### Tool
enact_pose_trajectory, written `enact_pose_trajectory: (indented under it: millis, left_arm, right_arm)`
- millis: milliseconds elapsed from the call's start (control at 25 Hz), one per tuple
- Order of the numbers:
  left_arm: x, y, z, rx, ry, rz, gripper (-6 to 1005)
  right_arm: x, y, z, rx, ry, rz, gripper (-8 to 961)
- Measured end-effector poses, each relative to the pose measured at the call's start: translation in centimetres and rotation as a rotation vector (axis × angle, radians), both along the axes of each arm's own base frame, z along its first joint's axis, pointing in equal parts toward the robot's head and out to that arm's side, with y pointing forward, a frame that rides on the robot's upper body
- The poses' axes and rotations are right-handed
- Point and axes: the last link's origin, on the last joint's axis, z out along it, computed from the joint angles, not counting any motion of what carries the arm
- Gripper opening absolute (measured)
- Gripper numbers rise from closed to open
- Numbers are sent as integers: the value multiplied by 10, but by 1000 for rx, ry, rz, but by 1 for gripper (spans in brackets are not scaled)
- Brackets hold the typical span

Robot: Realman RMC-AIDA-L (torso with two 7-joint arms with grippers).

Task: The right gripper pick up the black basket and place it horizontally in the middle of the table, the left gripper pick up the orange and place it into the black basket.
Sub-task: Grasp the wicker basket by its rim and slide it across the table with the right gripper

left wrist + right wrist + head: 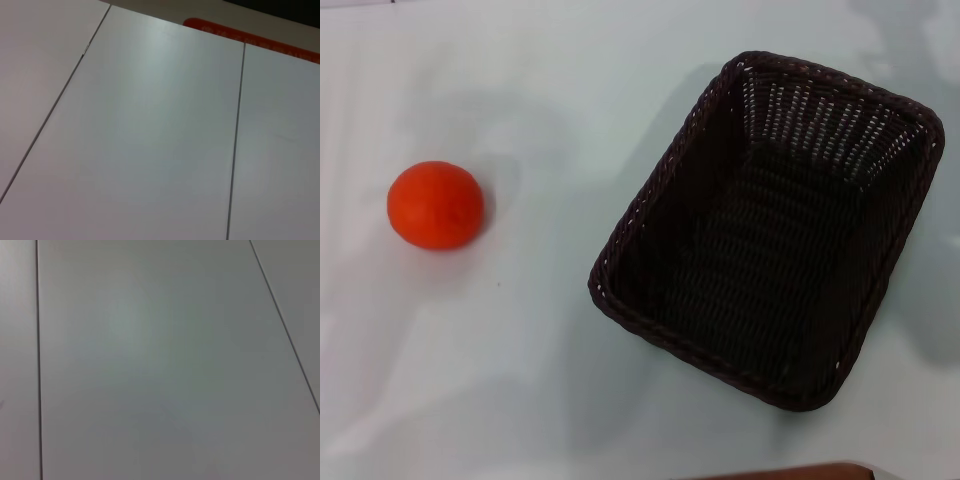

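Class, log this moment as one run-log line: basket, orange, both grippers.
black basket: empty, angled, right of centre on table | orange: on table, left, apart from basket | left gripper: not in view | right gripper: not in view

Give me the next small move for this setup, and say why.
Probably bring the right end effector down toward the black basket first. The basket lies empty and skewed on the robot's right side of the table, not yet set horizontally in the middle. The orange sits apart on the left, untouched. Neither end effector shows in any view, so the approach has yet to begin.
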Motion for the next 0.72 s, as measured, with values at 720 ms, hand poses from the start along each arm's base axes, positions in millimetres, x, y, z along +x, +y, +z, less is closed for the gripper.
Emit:
enact_pose_trajectory:
  millis: [720]
  left_arm:
    - [1, 1, 0, 0, 0, -5, 807]
  right_arm:
    - [-20, 32, 28, -532, 101, 265, 867]
